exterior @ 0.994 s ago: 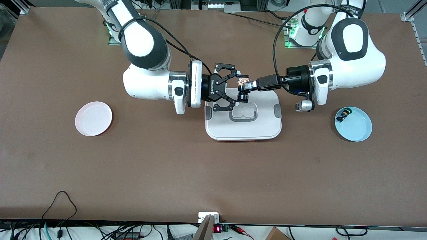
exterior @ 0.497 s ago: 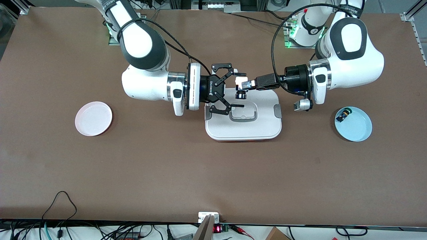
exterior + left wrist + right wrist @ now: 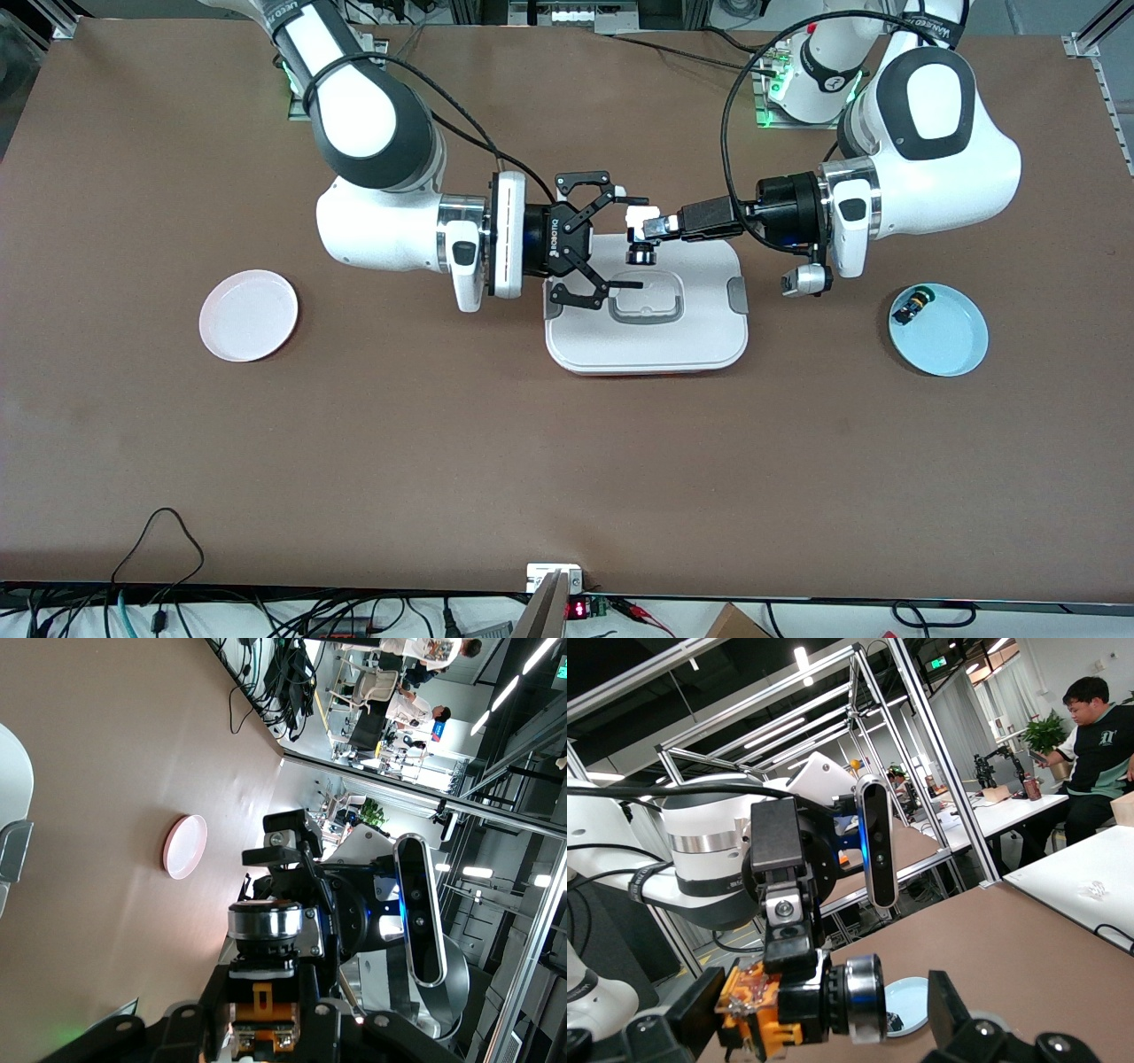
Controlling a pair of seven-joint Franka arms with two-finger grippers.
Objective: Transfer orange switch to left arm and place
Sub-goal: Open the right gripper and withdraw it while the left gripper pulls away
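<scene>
The orange switch (image 3: 640,254), a black body with a silver ring and an orange end (image 3: 757,1005), hangs over the white box (image 3: 695,332). My left gripper (image 3: 649,229) is shut on it, its fingers (image 3: 312,1014) clamped against the orange band (image 3: 263,1032). My right gripper (image 3: 644,244) is open. Its fingers (image 3: 950,1014) stand on either side of the switch (image 3: 833,997), with a gap on each side. Both hands are over the edge of the box that lies farther from the front camera.
A pink plate (image 3: 248,315) lies toward the right arm's end of the table. A pale blue plate (image 3: 943,337) toward the left arm's end holds a small black switch with a green tip (image 3: 912,306). The box has grey side clips (image 3: 737,295).
The right gripper's jaws have spread wide apart from around the switch, and that hand has drawn back a little toward its own end. The left gripper has kept its hold.
</scene>
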